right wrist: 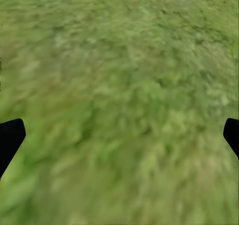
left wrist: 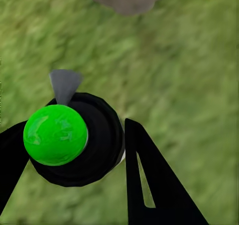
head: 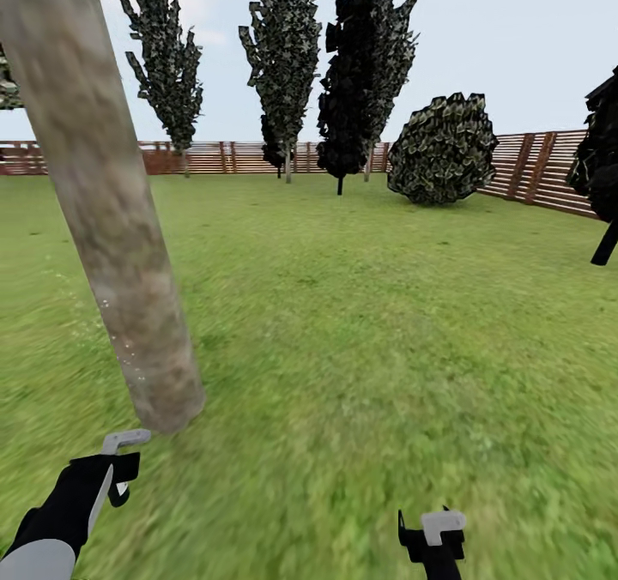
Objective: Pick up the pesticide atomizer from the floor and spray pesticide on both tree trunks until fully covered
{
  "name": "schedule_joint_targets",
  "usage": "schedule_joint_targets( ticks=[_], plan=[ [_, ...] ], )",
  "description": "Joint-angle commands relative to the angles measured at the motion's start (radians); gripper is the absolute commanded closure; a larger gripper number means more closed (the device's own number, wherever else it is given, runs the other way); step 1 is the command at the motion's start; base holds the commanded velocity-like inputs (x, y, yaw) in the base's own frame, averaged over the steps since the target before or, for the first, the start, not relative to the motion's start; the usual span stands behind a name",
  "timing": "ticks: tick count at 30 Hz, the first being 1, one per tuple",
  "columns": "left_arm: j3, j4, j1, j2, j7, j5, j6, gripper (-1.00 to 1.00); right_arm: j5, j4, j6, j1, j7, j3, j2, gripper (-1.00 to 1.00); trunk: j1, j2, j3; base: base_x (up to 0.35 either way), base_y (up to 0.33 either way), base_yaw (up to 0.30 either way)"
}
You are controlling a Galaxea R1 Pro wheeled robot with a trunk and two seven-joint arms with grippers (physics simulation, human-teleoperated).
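Nearest item: the pesticide atomizer (left wrist: 74,140) is seen in the left wrist view, a black round body with a bright green cap and a grey nozzle tip, seated between the black fingers (left wrist: 149,185) of the left gripper (head: 116,468).
Left gripper state: pinched on the atomizer; a finger lies against each side of the black body.
Nozzle heading: the grey tip (head: 127,438) is directed away from the gripper, toward the base of the tree trunk (head: 112,220).
Key relation: the trunk base lies just ahead of the nozzle, near but apart; a strip of grass (left wrist: 174,70) is seen between tip and bark in the left wrist view.
Trunk long axis: a tall column; it rises from just ahead of the gripper to well above it, leaning in the head view.
Pesticide: faint white specks (head: 116,323) are visible against the lower trunk, above the nozzle; coverage higher up cannot be told.
Nearer arm: left, judged the working arm for this trunk.
Right gripper (head: 433,533): held low over bare lawn, well to the side of the trunk; fingertips are spread wide at the edges of the right wrist view, nothing between them.
Surroundings: dark cypress-like trees (head: 283,57), a round shrub (head: 442,147) and the slat fence (head: 532,168) stand far beyond both grippers.
Judgement: the spray would likely need to be swept up along the trunk's axis.
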Motion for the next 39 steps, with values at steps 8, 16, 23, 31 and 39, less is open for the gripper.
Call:
schedule_joint_targets(
  ticks=[8, 16, 23, 31, 39],
  plan=[
    [0.003, -0.003, -0.001, -0.001, -0.008, -0.011, 0.004, 1.00, 0.010, 0.001, 0.000, 0.000, -0.010, 0.001, 0.000, -1.00, 0.000, 0.000, -0.001, 0.093, -0.253, 0.275],
    [0.003, -0.003, -0.001, -0.001, -0.008, -0.010, 0.005, 1.00, 0.010, 0.001, 0.000, 0.000, -0.010, 0.001, 0.000, -1.00, 0.000, 0.000, -0.001, 0.002, -0.274, 0.080],
    [0.003, -0.003, -0.001, 0.000, -0.008, -0.009, 0.006, 1.00, 0.010, 0.001, 0.000, 0.000, -0.010, 0.001, 0.000, -1.00, 0.000, 0.000, -0.001, 0.088, -0.264, 0.000],
    [0.005, -0.003, -0.001, 0.000, -0.008, -0.009, 0.006, 1.00, 0.010, 0.001, 0.000, 0.000, -0.010, 0.001, 0.000, -1.00, 0.000, 0.000, -0.001, 0.228, -0.199, 0.000],
    [0.005, -0.003, -0.001, -0.001, -0.008, -0.009, 0.006, 1.00, 0.010, 0.001, 0.000, 0.000, -0.010, 0.001, 0.000, -1.00, 0.000, 0.000, -0.001, 0.240, -0.186, 0.073]
  ],
)
